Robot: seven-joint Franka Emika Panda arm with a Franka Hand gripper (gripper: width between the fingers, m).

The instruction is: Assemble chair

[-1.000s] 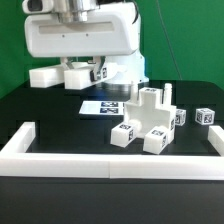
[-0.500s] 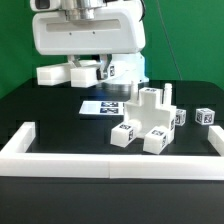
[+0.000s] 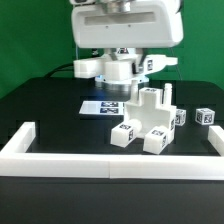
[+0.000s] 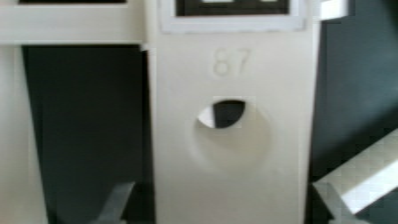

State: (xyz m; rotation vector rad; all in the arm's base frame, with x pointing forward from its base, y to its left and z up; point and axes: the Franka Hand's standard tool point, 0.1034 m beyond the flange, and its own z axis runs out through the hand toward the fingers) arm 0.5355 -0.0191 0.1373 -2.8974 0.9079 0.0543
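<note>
Bright light is falling from above. The tops of the white chair parts are glowing, and their sides are looking gray. Up close, the white panel is looking blurry and pale.

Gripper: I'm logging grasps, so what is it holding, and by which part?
The gripper clamps a white chair part across its holed flat bar.

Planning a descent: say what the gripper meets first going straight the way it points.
Probably the flat white marker board, below the white blocky chair part the gripper holds; the joined white chair pieces stand just toward the exterior view's right. Depth is unclear.
</note>
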